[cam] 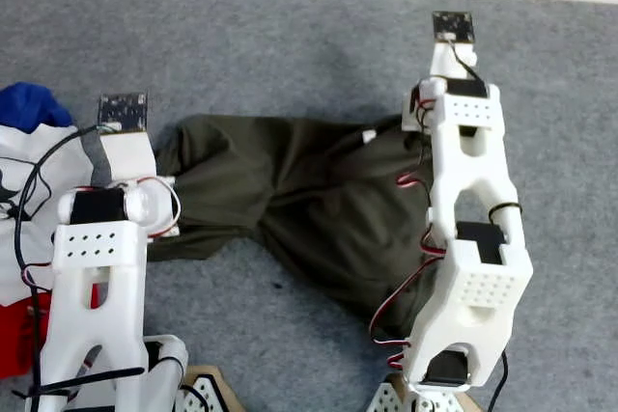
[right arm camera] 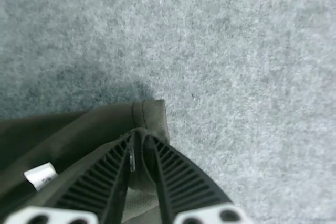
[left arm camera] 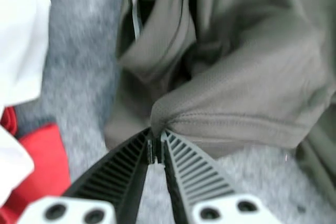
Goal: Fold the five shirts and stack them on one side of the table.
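The left gripper (left arm camera: 156,148) and the right gripper (right arm camera: 137,148) each pinch an edge of the olive shirt (cam: 290,190), not yet folded, while other shirts (cam: 19,151) lie at the left edge of the table (cam: 290,36).

The grey surface (cam: 290,45) lies bare along its far strip, beyond the olive shirt (cam: 309,200), and again at the right, past the right arm (cam: 473,190). Another open patch sits on the near side, between the two arm bases. The crumpled olive shirt fills the middle from arm to arm. The left edge is crowded: a white garment (cam: 29,156), a blue garment (cam: 29,103) and a red garment (cam: 12,340) lie just beside the left arm (cam: 97,248), with a black cable (cam: 21,209) looping over them.
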Robot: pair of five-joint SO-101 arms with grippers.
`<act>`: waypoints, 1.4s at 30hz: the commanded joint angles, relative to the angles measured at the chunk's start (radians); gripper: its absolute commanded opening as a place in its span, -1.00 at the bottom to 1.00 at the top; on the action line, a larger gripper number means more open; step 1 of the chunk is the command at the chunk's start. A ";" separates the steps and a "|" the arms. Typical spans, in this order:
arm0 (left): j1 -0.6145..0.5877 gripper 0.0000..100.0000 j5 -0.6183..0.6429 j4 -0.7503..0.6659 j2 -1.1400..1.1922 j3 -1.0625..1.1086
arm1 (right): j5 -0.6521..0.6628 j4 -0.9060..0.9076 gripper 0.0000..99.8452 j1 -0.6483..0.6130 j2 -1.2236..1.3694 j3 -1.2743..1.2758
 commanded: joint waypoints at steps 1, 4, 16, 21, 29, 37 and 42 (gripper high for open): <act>-0.005 -0.99 0.074 -0.126 -0.025 -0.012 | 0.011 0.056 -0.98 0.016 -0.022 -0.137; -0.004 -0.99 0.172 -0.242 -0.025 -0.012 | 0.011 0.120 -0.98 0.019 -0.022 -0.234; 0.039 -0.99 0.293 -0.064 -0.035 -0.143 | 0.083 0.512 -0.98 0.050 -0.024 -0.484; -0.002 -0.99 0.258 0.161 -0.035 -0.240 | 0.181 0.654 -0.98 0.048 -0.024 -0.487; -0.012 -0.99 0.183 0.276 -0.035 -0.420 | 0.226 0.699 -0.98 0.051 -0.122 -0.496; -0.012 -0.99 0.296 0.061 -0.027 -0.484 | 0.175 0.526 -0.98 0.053 -0.283 -0.490; -0.013 -0.99 0.459 -0.146 -0.027 -0.504 | 0.149 0.420 -0.98 0.053 -0.355 -0.496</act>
